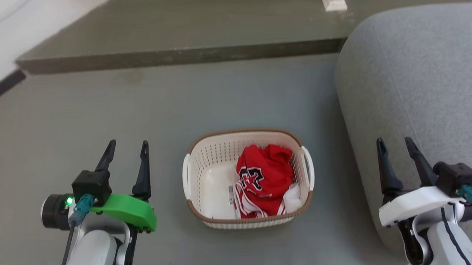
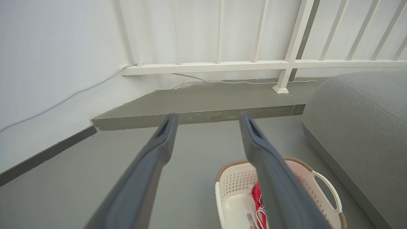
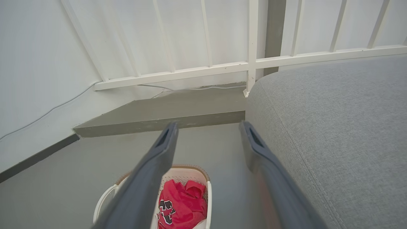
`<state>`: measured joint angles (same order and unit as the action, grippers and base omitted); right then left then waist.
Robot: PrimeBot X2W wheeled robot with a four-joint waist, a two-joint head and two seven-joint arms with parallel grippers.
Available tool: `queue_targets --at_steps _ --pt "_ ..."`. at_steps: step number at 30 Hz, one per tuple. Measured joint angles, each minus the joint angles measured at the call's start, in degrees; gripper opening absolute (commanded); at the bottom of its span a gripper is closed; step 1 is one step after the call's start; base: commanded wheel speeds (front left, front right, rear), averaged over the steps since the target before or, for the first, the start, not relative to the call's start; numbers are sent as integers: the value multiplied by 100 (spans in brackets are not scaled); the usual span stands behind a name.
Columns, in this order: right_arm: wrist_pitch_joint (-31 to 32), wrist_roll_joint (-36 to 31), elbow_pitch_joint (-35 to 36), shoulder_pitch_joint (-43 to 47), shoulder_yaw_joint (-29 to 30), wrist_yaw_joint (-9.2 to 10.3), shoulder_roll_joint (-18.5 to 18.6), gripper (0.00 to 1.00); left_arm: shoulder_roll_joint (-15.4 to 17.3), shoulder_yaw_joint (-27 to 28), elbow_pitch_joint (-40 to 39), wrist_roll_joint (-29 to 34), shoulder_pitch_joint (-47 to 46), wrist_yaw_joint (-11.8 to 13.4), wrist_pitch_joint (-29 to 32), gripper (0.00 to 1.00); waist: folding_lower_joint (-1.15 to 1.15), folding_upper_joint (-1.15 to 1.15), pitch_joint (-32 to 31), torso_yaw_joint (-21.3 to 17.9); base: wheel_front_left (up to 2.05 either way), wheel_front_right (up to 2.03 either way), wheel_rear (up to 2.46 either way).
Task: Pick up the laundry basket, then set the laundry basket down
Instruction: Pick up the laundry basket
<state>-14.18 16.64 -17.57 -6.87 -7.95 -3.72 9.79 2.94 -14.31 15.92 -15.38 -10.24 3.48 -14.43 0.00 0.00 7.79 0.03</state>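
Red cloth (image 1: 264,177) lies bunched in the laundry basket (image 1: 219,151). It is folded over itself, so its dark-and-white print is only partly readable, and a small white label beside it is too small to read. The garment hides the right half of the basket's bottom; the left half shows bare cream plastic.

The basket stands upright on the grey floor (image 1: 81,114), short of the raised step (image 1: 185,26) and near the edge of the grey sofa (image 1: 413,76), which the head view cuts off at its right side. A white handle (image 1: 186,174) shows at each end.

In the left wrist view the basket is cut by the bottom edge and partly covered by one dark finger (image 2: 273,178). In the right wrist view a finger (image 3: 143,184) hides much of its left half.

The left hand (image 1: 128,143) is held over the floor to the basket's left, its fingers spread apart, gripping and touching nothing. The right hand (image 1: 394,141) is to the basket's right, in front of the sofa's side, likewise spread and empty; whether it brushes the sofa cannot be told. Both hands are well apart from the basket, and both forearms run out of the head view's bottom edge.

A white railing (image 2: 222,65) stands on the step, with a thin cable (image 2: 238,82) running along its foot.
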Motion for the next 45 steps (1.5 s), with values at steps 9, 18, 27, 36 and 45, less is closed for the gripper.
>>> queue_targets --at_steps 9,18,27,36,45 --pt "0 5 -88 -446 25 -83 51 100 -21 -56 8 0 -387 9 0 100 0 0 639 -6 0 0 0" --pt "0 53 -162 -785 92 -130 129 100 -47 -69 22 -62 -780 21 0 100 0 0 1222 3 0 0 0" --pt "-11 58 -279 -1401 45 -183 151 100 -67 -111 178 -100 -1306 59 0 100 0 0 1883 14 0 0 0" --pt "-41 119 -609 -2134 -38 -234 104 100 -89 -236 478 -100 -2118 59 157 100 1 0 2544 -14 0 0 0" --pt "-14 157 -1238 -2928 -177 -282 93 100 -127 -326 1079 -165 -3059 0 441 100 0 0 3196 -64 0 0 0"
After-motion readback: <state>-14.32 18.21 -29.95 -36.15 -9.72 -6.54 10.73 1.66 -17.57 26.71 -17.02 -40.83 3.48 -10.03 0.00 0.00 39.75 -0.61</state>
